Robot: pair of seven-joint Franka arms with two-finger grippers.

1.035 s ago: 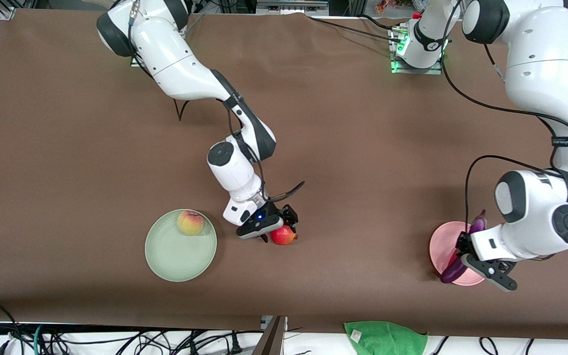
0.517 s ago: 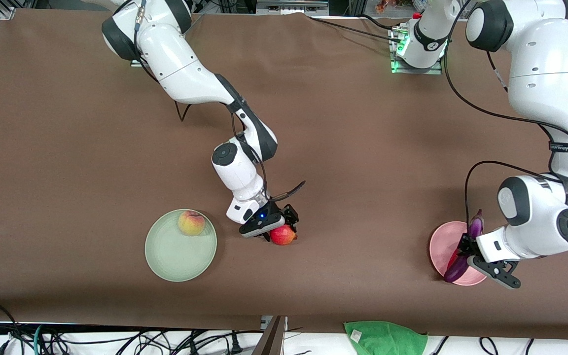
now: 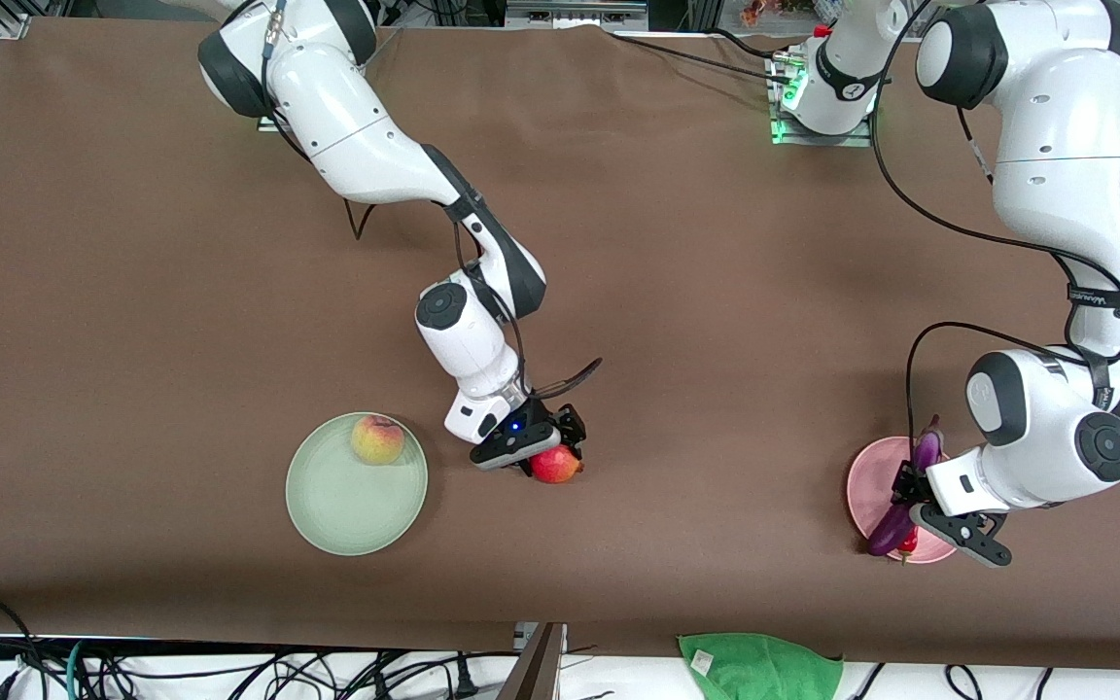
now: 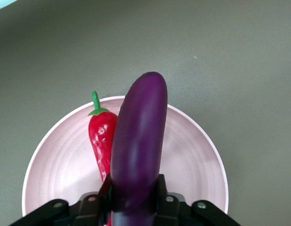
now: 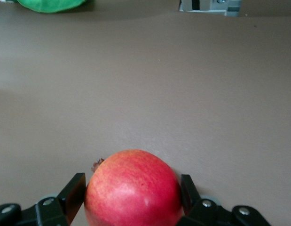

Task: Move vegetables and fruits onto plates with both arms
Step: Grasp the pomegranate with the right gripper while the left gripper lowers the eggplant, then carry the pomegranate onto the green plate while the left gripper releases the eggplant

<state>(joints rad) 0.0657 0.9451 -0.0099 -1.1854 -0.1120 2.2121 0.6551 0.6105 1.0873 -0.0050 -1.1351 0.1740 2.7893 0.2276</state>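
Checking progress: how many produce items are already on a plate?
2, maybe 3. The peach lies on the green plate. The chili lies on the pink plate. The eggplant is over that plate, gripped by the left tool; contact unclear.

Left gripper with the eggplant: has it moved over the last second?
Yes. The left gripper carrying the eggplant has slid slightly toward the right arm's end, further over the pink plate, where the chili pepper lies.

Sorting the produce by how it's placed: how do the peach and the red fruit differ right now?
The peach is yellow-pink; the red fruit is deep red. The peach lies on the green plate, free of any gripper; the red fruit sits on the table between the right gripper fingers. Both are round and similar in size.
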